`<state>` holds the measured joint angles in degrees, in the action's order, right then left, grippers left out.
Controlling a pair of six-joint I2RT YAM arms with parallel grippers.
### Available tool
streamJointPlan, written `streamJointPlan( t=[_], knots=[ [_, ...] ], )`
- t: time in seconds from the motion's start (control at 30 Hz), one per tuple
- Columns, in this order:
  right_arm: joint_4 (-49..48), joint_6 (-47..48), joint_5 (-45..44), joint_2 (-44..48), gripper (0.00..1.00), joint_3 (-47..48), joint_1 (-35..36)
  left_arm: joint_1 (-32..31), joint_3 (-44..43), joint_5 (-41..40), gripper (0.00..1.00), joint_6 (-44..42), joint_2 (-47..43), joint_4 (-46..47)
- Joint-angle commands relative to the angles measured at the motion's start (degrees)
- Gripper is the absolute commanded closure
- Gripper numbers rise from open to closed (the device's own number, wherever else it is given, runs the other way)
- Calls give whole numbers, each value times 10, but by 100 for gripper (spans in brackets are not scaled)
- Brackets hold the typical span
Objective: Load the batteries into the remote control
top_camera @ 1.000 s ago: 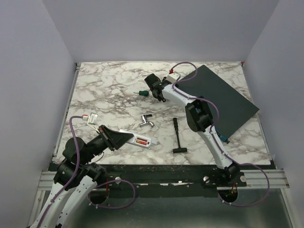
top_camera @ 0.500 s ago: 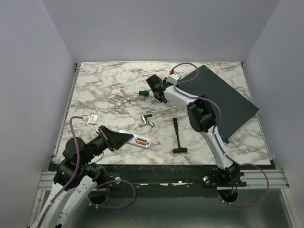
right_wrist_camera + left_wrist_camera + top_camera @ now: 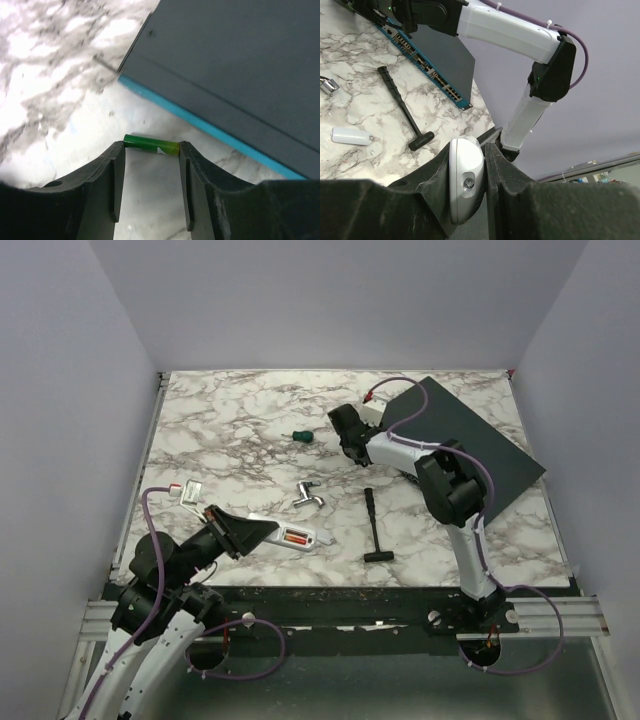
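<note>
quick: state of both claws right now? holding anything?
Left claw: closed on the remote control.
Right claw: closed on a small green cylinder, likely a battery, pinched end to end at the tips.

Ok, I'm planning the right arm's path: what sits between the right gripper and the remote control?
In the top view, the silver bent metal piece lies between the right gripper and the remote control; otherwise the stretch is bare.

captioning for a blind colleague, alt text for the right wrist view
The right gripper pinches a small green battery between its fingertips, over the marble table beside a dark flat box with a blue edge.
</note>
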<state>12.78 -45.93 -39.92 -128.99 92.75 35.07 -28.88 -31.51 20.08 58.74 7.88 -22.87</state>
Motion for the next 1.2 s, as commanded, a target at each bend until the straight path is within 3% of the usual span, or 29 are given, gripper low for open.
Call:
streamJointPlan(
  t=[0.0,0.5,0.93,1.17],
  knots=[
    [6,69,46,44,55,-33,27,3,-24,-15,100,2,-8,3],
    [27,204,231,268,58,-257,104,3,-94,-121,100,-65,-40,-102],
    [110,141,175,250,56,-264,185,3,-117,-145,100,-74,-47,-131],
    [125,115,169,273,44,-294,191,3,-112,-150,100,-71,-46,-134]
  ],
)
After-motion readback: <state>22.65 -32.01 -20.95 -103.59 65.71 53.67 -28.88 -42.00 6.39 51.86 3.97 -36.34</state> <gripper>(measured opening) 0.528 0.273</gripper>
